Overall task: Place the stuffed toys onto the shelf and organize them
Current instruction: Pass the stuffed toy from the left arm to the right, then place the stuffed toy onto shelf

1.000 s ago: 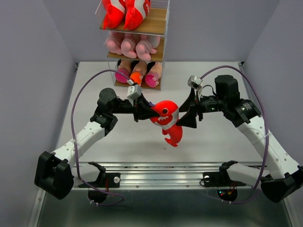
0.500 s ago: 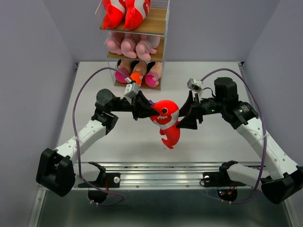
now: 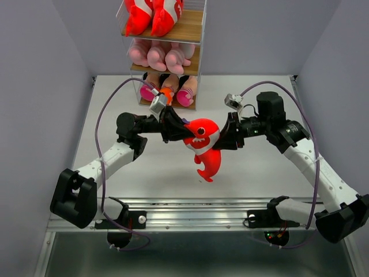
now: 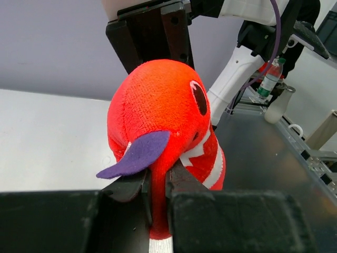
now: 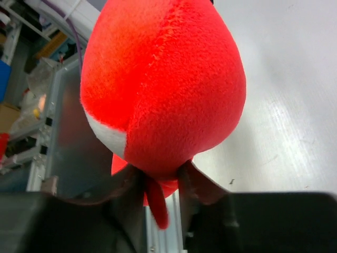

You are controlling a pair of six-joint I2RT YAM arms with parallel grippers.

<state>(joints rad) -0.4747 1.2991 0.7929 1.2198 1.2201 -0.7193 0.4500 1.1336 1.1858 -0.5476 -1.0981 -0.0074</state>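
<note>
Shark toy, red plush, white toothy mouth, dark eye, purple fin

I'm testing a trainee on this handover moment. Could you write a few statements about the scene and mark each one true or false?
1. The left gripper and the right gripper both pinch the red shark. True.
2. The red shark rests on the bottom board of the shelf. False: it hangs between the two grippers, in front of the shelf.
3. Two red sharks sit on the shelf's top board. True.
4. The shelf's middle board is bare. False: pink toys sit on it.
</note>
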